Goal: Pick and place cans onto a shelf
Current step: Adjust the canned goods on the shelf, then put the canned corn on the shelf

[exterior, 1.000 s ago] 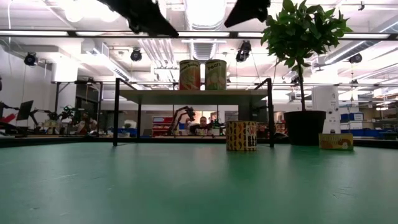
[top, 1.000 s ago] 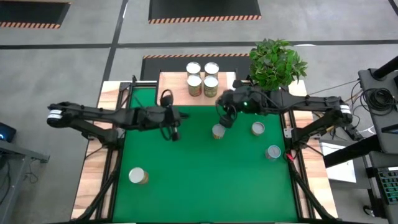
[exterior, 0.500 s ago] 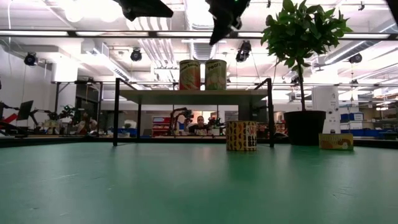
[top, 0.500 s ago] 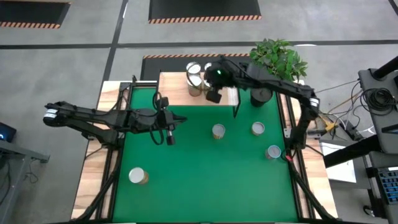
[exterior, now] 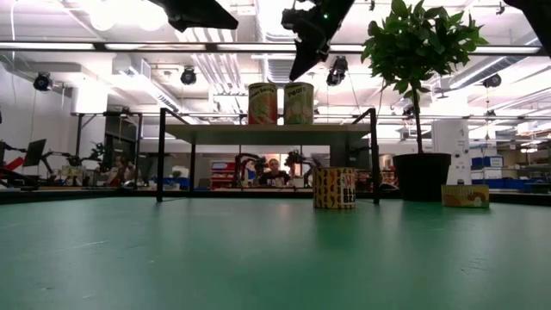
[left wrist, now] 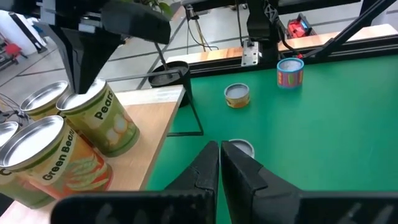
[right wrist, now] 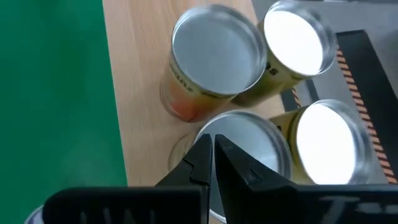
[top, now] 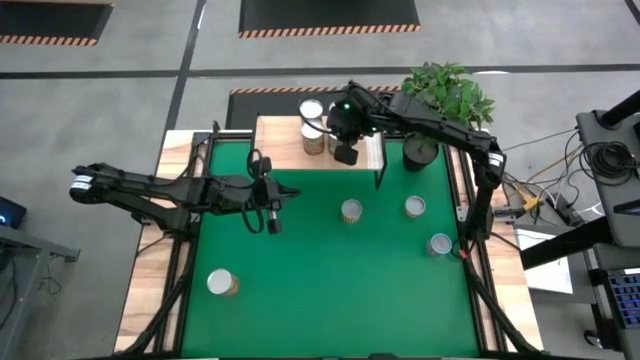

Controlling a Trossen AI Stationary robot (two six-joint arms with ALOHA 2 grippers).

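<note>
R end effector (top: 345, 153) up over the shelf (top: 290, 150), poised above the cluster of four cans (top: 312, 109) at the shelf's middle part; fingers pressed together, nothing in them. R wrist view: fingertips (right wrist: 209, 149) closed, pointing down at one can top (right wrist: 245, 146), three other cans around it on the light wood.

L end effector (top: 272, 222) hangs over the green desk (top: 330, 290), left of centre, near the shelf's front edge; also fully closed, empty. L wrist view shows its closed fingers (left wrist: 219, 163) aimed toward a loose can (left wrist: 240, 147) on the mat, w/ shelf cans (labels read "Green Beans", "Pears") beside.

Loose cans on desk, high view:
- one mid-desk (top: 350, 211)
- one right of it (top: 414, 207)
- one nearer right edge (top: 438, 244)
- one alone, front-left (top: 221, 283), well apart from the rest

Low view: two cans (exterior: 263, 103) visible on shelf top, two cans (exterior: 334, 188) standing on mat below/right of it. Potted plant (top: 446, 98) at far-right corner, beside shelf.
</note>
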